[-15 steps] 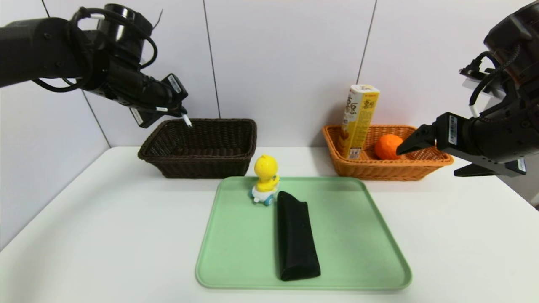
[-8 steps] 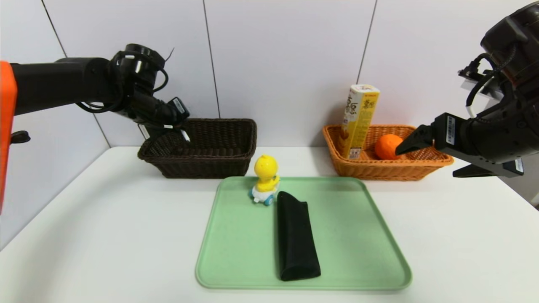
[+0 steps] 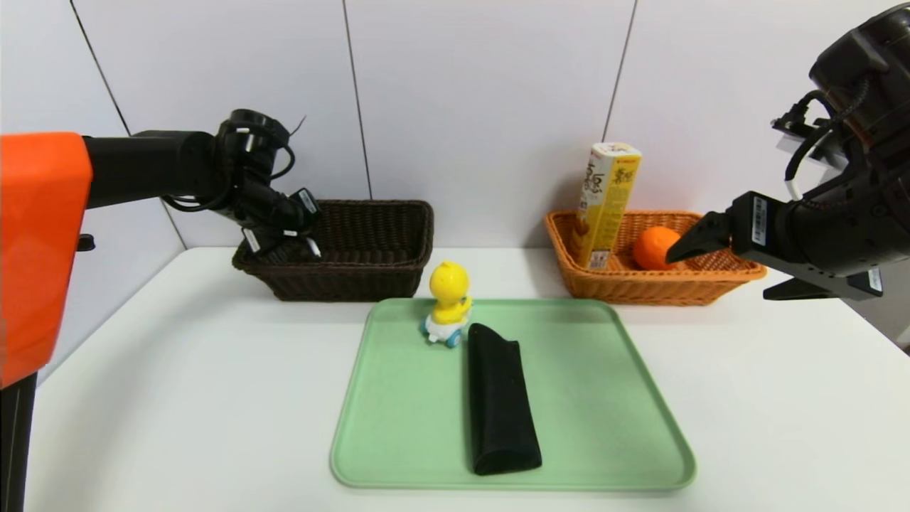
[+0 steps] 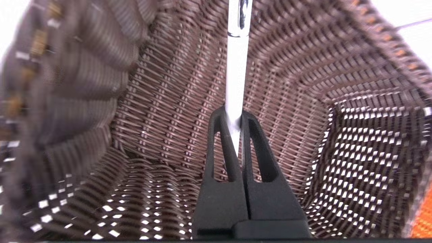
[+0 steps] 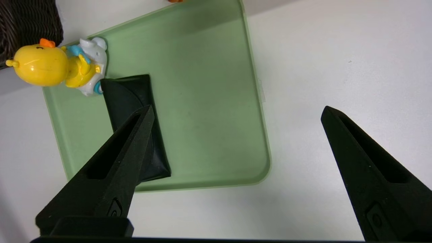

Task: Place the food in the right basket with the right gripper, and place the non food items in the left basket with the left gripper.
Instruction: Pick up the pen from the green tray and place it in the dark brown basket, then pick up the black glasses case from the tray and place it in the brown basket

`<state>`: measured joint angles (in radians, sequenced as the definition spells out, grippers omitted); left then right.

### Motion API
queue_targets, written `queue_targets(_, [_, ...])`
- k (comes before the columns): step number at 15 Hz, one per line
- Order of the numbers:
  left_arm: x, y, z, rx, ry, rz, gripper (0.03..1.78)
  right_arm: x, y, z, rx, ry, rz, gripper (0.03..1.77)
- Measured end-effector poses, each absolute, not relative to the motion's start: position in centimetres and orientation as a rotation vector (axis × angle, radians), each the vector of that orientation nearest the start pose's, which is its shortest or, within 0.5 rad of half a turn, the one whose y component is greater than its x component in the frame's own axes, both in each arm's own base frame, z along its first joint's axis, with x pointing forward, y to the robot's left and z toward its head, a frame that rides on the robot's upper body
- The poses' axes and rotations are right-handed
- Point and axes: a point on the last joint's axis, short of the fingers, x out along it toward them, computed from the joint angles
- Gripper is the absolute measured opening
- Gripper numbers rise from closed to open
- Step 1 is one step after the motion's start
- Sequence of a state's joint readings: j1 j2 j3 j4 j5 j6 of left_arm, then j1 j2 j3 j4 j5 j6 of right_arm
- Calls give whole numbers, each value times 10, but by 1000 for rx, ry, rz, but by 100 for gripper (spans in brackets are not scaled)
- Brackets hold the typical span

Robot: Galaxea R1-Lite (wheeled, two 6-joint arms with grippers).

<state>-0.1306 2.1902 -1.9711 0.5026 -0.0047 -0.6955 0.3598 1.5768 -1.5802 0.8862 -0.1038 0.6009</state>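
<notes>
Left gripper (image 3: 291, 245) — clenched on the white pen (image 4: 236, 74) — sits inside the dark brown basket (image 3: 370, 281) at ten o'clock; release seems next. Right gripper (image 3: 718, 267), splayed, idles at three o'clock.

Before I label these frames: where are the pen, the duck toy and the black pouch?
pen (image 4: 236, 67), left wrist view, mid barrel.
duck toy (image 3: 449, 283), head view, yellow head.
black pouch (image 3: 499, 402), head view, middle of its top face.
</notes>
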Motion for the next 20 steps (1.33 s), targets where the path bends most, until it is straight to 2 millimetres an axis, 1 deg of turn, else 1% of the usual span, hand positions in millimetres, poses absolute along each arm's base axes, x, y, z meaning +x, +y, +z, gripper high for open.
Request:
queue_targets(1, [435,-57,210,-617,738,128,5,227,83,297,356,897,-25,171])
queue_targets(2, [436,-57,208,-616,740,130,20,227,84,297,356,898,-24,171])
queue_targets(4, [438,-57,206,-611,740,130,55,227,84,296,355,901,-23,171])
queue_targets(7, [439,-57,204,-598,743,124,92,228,85,296,354,902,-23,171])
queue_targets(9, [437,-57,210,-596,729,117,109,228,85,295,361,903,-27,171])
queue_targets(10, [432,-58,220,-600,704,104,117,228,85,295,367,903,-29,171])
queue_targets(11, [424,-60,236,-603,663,80,124,228,85,295,370,904,-31,171])
queue_targets(13, [400,-72,278,-593,552,-4,134,227,87,296,368,902,-22,171])
queue_targets(14, [383,-79,301,-570,496,-53,139,226,89,297,366,901,-14,171])
queue_targets(16, [345,-89,336,-530,418,-138,145,221,90,298,368,894,2,171])
queue_targets(17, [327,-93,343,-513,410,-179,149,219,90,297,376,875,14,171])
queue_targets(20, [282,-102,346,-424,406,-294,155,217,90,284,360,790,69,171])
